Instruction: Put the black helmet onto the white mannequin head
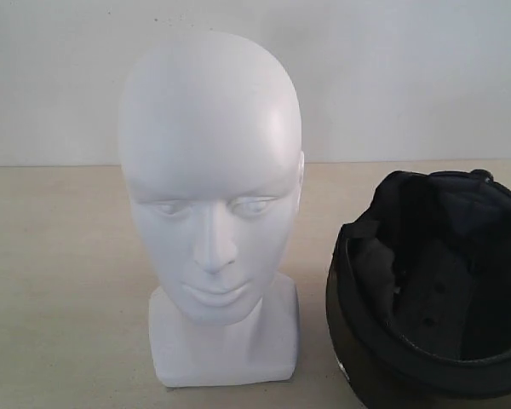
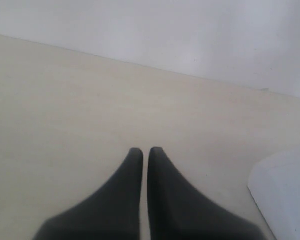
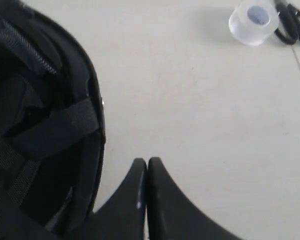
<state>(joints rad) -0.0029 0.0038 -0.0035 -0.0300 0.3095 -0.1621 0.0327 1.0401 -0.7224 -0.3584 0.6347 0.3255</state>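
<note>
Exterior view: the white mannequin head (image 1: 209, 196) stands upright on the table (image 1: 60, 298), facing 6 o'clock. The black helmet (image 1: 434, 290) rests at 4 o'clock from it, near but apart. It is inverted, padded cavity upward, visor side toward 7 o'clock. Its long axis appears to run from 7 to 1 o'clock. Neither arm appears here.

Right wrist view: the right gripper (image 3: 147, 161) has its jaws together and empty, tips just beside the helmet rim. The left gripper (image 2: 141, 150) is likewise closed and empty, near the neck base.

Judgement: the right arm is nearer the helmet; its jaws must part before taking the rim.
</note>
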